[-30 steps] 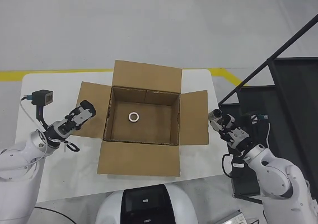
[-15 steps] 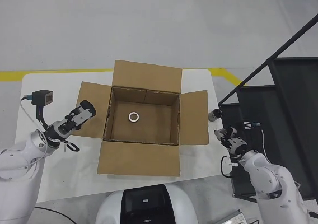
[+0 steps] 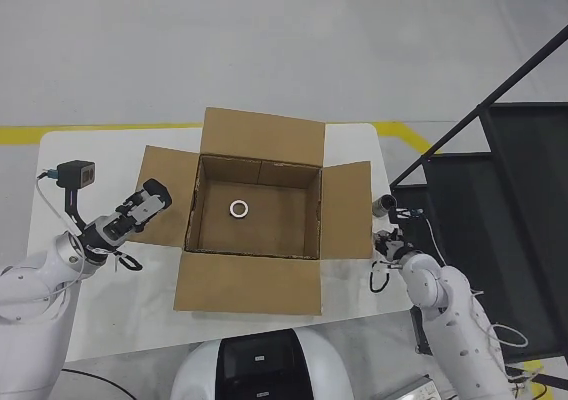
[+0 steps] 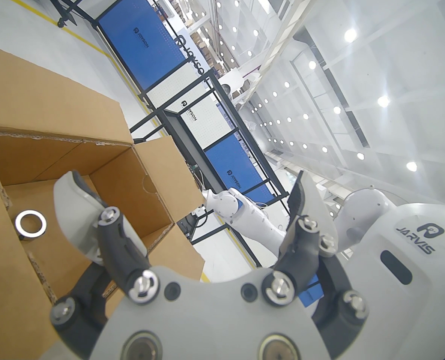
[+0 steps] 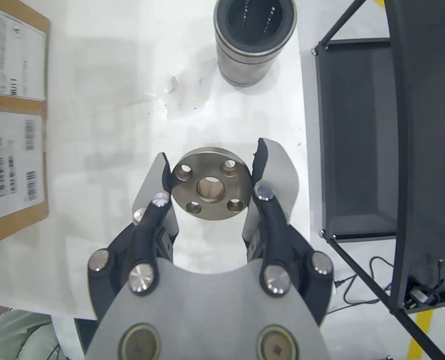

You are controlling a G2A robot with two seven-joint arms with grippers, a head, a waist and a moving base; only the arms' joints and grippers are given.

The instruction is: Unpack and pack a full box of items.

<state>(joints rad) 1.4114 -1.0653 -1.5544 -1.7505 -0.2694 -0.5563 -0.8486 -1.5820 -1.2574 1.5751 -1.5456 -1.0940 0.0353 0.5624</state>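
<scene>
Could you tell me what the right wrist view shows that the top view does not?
The right wrist view adds a metal flange with four holes, clamped in the right gripper over the table, plus labels on a flap of the cardboard box. The top view adds a silver ring on the box floor and the open left gripper beside the box. Both show the upright metal sleeve by the table's edge and the black rack.

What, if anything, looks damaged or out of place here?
One black finger pad of the right gripper, clamped on the flange, looks ragged at its tip, as if torn. The metal sleeve stands upright close to the table edge. Nothing else stands out.
</scene>
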